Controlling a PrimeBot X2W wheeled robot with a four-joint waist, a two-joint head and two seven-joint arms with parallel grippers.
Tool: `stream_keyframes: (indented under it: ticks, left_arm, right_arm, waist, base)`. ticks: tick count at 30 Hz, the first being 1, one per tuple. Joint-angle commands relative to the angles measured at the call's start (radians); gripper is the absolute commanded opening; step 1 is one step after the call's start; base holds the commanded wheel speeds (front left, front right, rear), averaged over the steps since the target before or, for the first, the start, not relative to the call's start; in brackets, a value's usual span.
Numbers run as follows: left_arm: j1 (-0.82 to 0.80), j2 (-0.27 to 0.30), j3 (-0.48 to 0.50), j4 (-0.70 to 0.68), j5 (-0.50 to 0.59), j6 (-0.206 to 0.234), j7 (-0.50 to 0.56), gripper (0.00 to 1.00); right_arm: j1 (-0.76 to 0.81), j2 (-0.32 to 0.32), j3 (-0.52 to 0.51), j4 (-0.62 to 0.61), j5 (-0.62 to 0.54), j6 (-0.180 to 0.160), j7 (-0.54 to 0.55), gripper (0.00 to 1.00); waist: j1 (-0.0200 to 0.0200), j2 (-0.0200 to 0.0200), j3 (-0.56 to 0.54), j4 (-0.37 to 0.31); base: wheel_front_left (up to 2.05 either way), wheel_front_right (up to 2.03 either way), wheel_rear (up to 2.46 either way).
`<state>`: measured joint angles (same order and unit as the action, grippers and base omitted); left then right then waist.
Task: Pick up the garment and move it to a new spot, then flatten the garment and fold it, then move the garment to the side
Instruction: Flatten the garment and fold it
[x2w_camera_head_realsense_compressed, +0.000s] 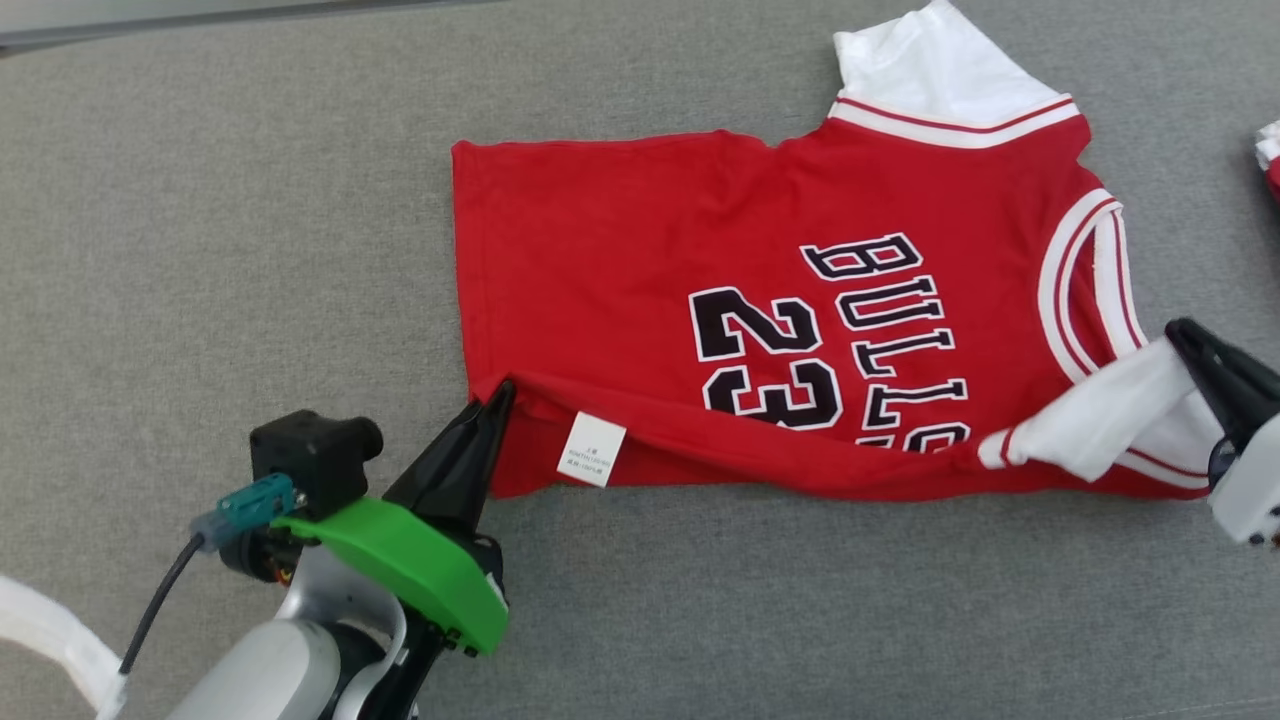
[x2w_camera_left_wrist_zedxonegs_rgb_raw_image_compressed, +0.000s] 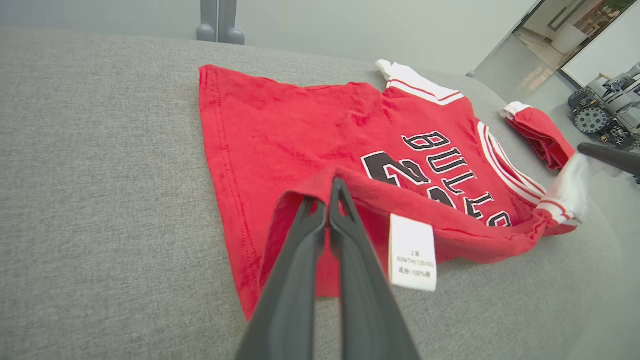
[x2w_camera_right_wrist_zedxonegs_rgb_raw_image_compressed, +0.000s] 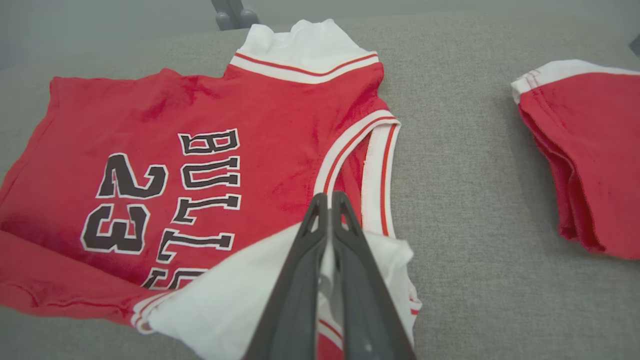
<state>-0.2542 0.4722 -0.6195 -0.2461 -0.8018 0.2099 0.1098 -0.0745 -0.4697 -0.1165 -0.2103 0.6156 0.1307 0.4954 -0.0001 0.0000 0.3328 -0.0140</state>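
While the left jaws pinch the jersey at its near-left corner and the right jaws its white near sleeve, it lies flattened mid-desk, by my reckoning this hold nearly over, moving aside left. One jersey, one folded red garment far right.

The red garment bears black, white-edged lettering reading "BULLS", its last letter partly under a fold. Beside it stands the number "23". A white care tag sewn to the garment carries three lines of small print. "60MTH" and "100%" can be read there; the rest is too small.
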Motion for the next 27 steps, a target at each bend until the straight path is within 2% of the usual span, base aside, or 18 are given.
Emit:
stream_keyframes:
  ticks: [1,3,6,7,8,10,11,14,17,22,27]
  left_arm:
    - [-0.039,-0.009,-0.007,0.024,0.002,-0.007,0.017,0.00]
    - [-0.074,0.000,-0.023,0.060,0.033,-0.008,0.040,0.00]
    - [-0.109,-0.019,-0.038,0.107,0.040,-0.008,0.054,0.00]
    - [-0.118,-0.030,-0.033,0.117,0.037,-0.006,0.048,0.00]
    - [-0.127,-0.043,-0.025,0.133,0.027,0.000,0.042,0.26]
    - [-0.140,-0.048,-0.028,0.168,0.035,0.002,0.044,0.78]
    - [-0.144,-0.054,-0.025,0.183,0.038,0.010,0.040,1.00]
    - [-0.124,-0.052,-0.020,0.209,0.047,0.031,0.025,1.00]
    - [-0.057,-0.033,-0.010,0.189,0.044,0.058,0.007,1.00]
    - [0.078,-0.019,-0.009,0.098,0.012,0.098,-0.017,1.00]
    - [0.117,-0.024,-0.031,0.071,0.031,0.110,-0.030,1.00]
  right_arm:
    - [-0.051,-0.013,0.013,0.020,0.003,0.000,0.022,0.00]
    - [-0.119,-0.039,0.037,0.042,-0.007,0.000,0.047,0.00]
    - [-0.217,-0.054,0.069,0.085,-0.024,0.000,0.074,0.00]
    - [-0.240,-0.048,0.077,0.102,-0.027,0.000,0.080,0.29]
    - [-0.266,-0.048,0.090,0.122,-0.045,0.000,0.084,1.00]
    - [-0.311,-0.058,0.100,0.146,-0.090,0.000,0.058,1.00]
    - [-0.326,-0.050,0.099,0.153,-0.101,0.000,0.038,1.00]
    - [-0.331,-0.021,0.077,0.144,-0.125,0.000,-0.048,1.00]
    - [-0.255,-0.009,0.054,0.110,-0.150,0.000,-0.100,1.00]
    - [-0.040,-0.009,0.007,0.014,-0.158,0.000,-0.079,1.00]
    - [0.086,0.006,-0.042,0.007,-0.175,0.000,-0.067,1.00]
  waist:
    - [0.0001,0.0000,0.042,0.040]
    - [0.0001,0.0000,0.052,0.044]
    - [0.0001,0.0000,0.067,0.047]
    - [0.0001,0.0000,0.072,0.047]
    - [0.0001,0.0000,0.078,0.048]
    - [0.0001,0.0000,0.082,0.050]
    - [0.0001,0.0000,0.082,0.050]
    - [0.0001,0.0000,0.070,0.038]
    - [0.0001,0.0000,0.051,0.020]
    - [0.0001,0.0000,0.036,-0.015]
    - [0.0001,0.0000,0.072,-0.021]
  base:
    - [0.00,0.00,0.00]
    - [0.00,0.00,0.00]
    - [0.00,0.00,0.00]
    - [0.00,0.00,0.00]
    - [0.00,0.00,0.00]
    - [0.00,0.00,0.00]
    - [0.00,0.00,0.00]
    - [0.00,0.00,0.00]
    - [0.00,0.00,0.00]
    - [0.00,0.00,0.00]
    - [0.00,0.00,0.00]
